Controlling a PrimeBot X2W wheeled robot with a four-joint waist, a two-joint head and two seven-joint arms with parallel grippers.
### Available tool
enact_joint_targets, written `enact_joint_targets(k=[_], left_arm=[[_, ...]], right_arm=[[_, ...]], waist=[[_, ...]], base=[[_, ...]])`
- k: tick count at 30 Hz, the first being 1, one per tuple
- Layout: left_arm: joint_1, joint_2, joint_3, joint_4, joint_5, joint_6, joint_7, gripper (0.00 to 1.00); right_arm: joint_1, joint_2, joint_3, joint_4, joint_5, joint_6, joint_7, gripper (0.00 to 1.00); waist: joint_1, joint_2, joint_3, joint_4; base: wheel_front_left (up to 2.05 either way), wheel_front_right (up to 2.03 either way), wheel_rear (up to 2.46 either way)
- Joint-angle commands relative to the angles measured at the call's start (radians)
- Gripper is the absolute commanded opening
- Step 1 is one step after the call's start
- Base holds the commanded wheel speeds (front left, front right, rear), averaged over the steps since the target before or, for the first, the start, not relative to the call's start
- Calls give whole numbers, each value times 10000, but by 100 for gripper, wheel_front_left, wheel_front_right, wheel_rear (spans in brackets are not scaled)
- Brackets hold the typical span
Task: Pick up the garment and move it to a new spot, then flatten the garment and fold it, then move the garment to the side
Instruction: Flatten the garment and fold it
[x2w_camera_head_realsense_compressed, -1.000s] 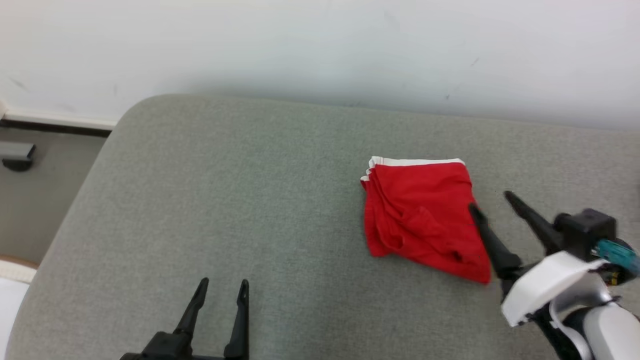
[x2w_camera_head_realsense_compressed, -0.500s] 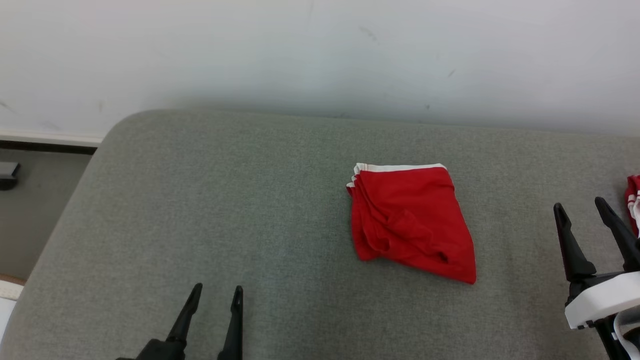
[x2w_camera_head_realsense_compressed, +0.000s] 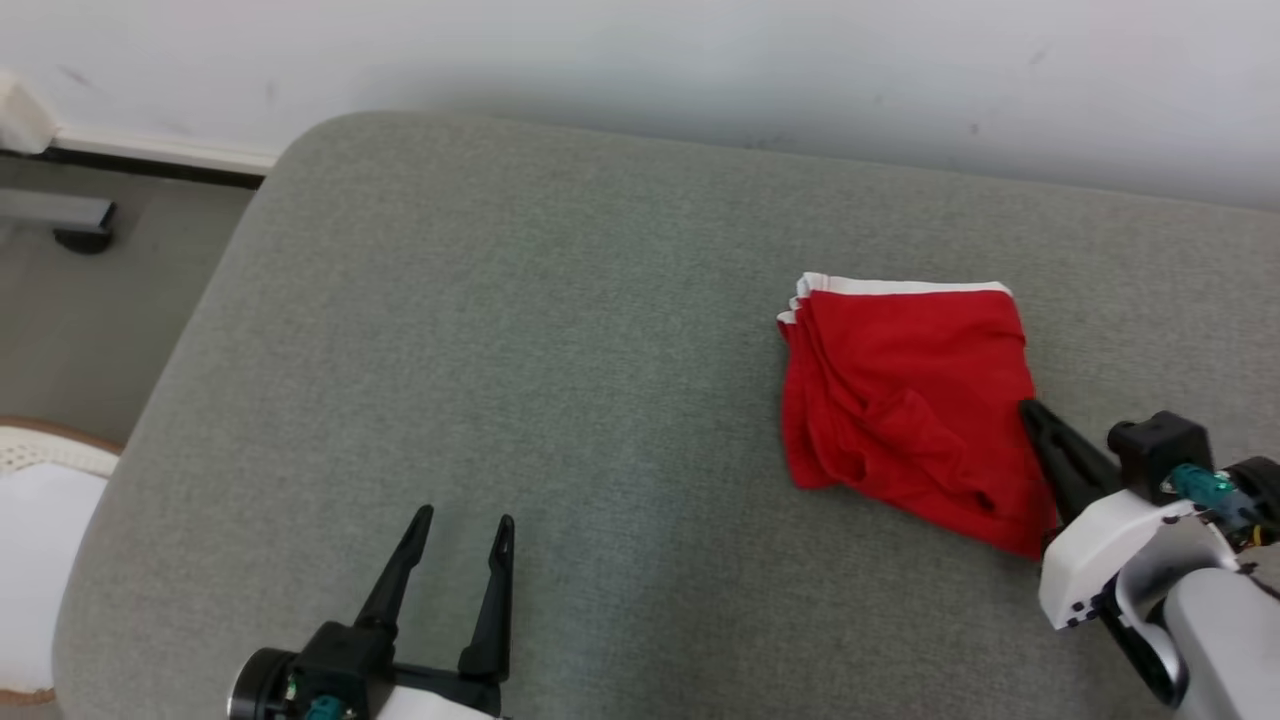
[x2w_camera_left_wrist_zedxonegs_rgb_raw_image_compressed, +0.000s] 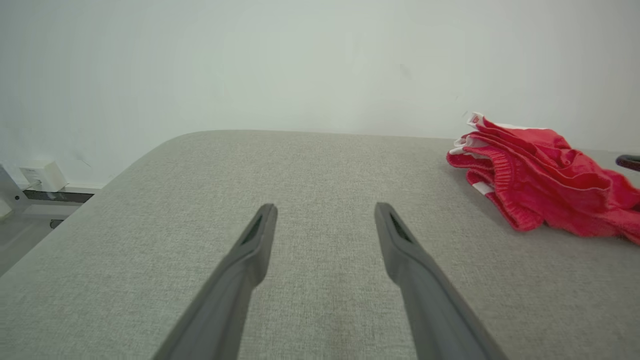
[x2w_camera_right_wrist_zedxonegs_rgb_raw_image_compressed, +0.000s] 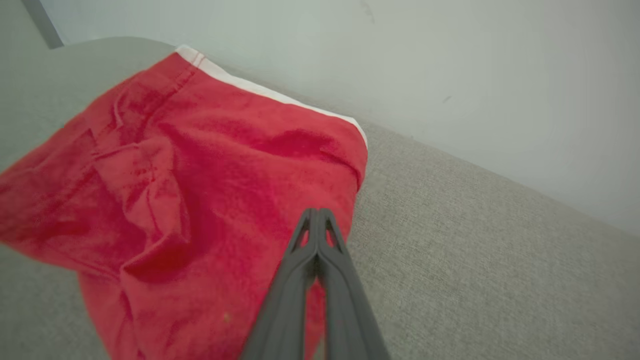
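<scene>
My right gripper is clenched, its thin dark fingers pressed together at the right edge of the folded red garment (soft knit, white band on the far side). Whether cloth is pinched I cannot tell. My left gripper is spread open over the rough grey cushion, with the garment well to its right.

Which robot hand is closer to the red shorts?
Right. The right gripper is shut at the right edge of the red shorts; the left gripper is open, far to their left.
</scene>
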Motion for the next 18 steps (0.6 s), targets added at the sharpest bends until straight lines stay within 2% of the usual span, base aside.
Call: enact_joint_targets(k=[1, 7, 18], left_arm=[[-96, 29, -9, 3, -90, 48, 0, 100], [-42, 21, -49, -10, -228, 184, 0, 100], [-65, 21, -198, -23, -398, 344, 0, 100]], right_arm=[[-122, 66, 110, 148, 31, -18, -140, 0], [-353, 396, 1079, 899, 496, -18, -836, 0], [-446, 752, 3251, 674, 1080, -19, -937, 0]], waist=[[-1, -1, 110, 170], [-1, -1, 93, 285], [-1, -1, 20, 279]], base=[[0, 0, 0], [0, 0, 0], [0, 0, 0]])
